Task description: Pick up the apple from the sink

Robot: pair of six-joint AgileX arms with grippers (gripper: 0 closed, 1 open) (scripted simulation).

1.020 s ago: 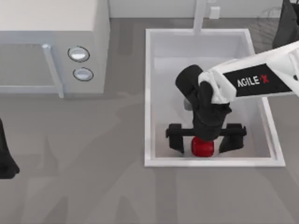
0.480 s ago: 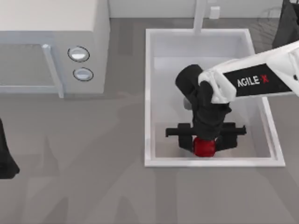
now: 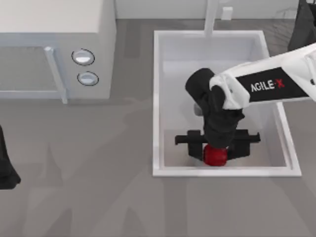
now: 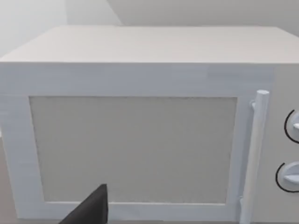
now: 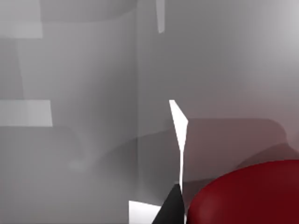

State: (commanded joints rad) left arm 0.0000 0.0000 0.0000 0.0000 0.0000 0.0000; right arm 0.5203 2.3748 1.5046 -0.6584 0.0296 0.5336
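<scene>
Apple [image 3: 215, 157] lies on the floor of the sink [image 3: 157, 98], hard against the sink's near rim and well away from the faucet post [image 3: 211, 17] at the far rim. Right pincer [image 3: 216, 148] hangs straight down over the apple inside the sink, fingers drawn in to either side of the fruit and apparently clenched on it; actual contact is hidden under the wrist. Right wrist view: red curve of the apple [image 5: 247, 193] just beside one dark fingertip [image 5: 170, 207]. Handling judgement: small, firm, light, glossy skin, so likely slippery; rounded but slightly blocky flanks give the best purchase, so hold across its widest middle, not near the crown. Left arm parked off the sink's left, in front of the microwave [image 3: 54, 47]; its pincer's state cannot be told.
</scene>
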